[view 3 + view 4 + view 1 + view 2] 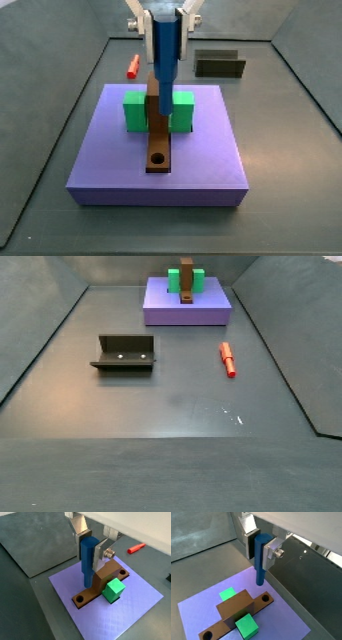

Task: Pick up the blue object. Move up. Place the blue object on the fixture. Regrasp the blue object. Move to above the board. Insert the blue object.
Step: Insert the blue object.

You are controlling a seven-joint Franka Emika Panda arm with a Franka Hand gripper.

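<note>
Red peg (227,358) on the grey floor (174,406), lying flat.

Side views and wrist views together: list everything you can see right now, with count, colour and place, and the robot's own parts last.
Thin blue peg: one, blue, held upright between the tool's fingers above the board.
Flat lavender-purple square board: one, purple, on the floor at one end of the workspace.
Green block: one, green, on the board, showing on both sides of the bar.
Long brown bar with round holes: one, brown, lying across the board.
Short red peg: one, red, flat on the floor beside the board.
Dark slotted fixture: one, dark grey, on the floor apart from the board.
Tool: one, silver fingers, closed on the blue peg over the board.
</note>
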